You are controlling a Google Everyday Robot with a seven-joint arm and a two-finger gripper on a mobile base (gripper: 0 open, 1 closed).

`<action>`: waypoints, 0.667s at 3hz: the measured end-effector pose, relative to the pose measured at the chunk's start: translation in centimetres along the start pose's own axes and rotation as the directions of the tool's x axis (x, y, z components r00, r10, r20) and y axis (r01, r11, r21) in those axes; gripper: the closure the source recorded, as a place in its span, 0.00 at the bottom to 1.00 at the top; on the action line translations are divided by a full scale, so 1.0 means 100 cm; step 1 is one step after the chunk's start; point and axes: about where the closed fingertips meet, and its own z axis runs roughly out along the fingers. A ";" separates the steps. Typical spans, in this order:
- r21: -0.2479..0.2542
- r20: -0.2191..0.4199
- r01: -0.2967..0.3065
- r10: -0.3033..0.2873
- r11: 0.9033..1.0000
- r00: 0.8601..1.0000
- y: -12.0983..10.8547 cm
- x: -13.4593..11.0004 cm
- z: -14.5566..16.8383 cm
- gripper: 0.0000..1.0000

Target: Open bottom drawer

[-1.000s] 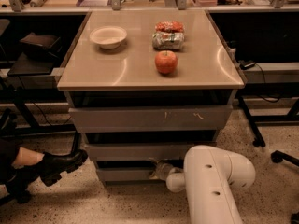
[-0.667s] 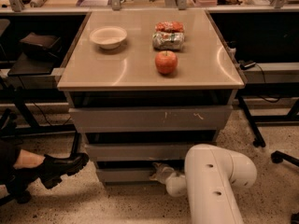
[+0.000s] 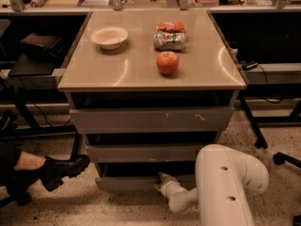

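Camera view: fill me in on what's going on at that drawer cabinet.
The robot's white arm is bent low, with its gripper at the top edge of the bottom drawer, near the middle of its front. A dark gap shows above that front, and the drawer is pulled out a little. On the cabinet top sit an apple, a bowl and a snack bag, none being handled.

Left of btm drawer (image 3: 124, 183): shoe (image 3: 63, 167); end effector (image 3: 164, 179) at its lip.

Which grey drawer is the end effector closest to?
The bottom drawer, the narrowest front and lowest of three; the end effector sits at its top edge.
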 end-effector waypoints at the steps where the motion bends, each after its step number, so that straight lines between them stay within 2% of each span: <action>1: 0.000 0.000 0.000 0.000 1.000 1.000 0.000 0.000 0.000 1.00; 2: 0.003 0.009 -0.005 0.005 1.000 1.000 0.014 0.003 -0.014 1.00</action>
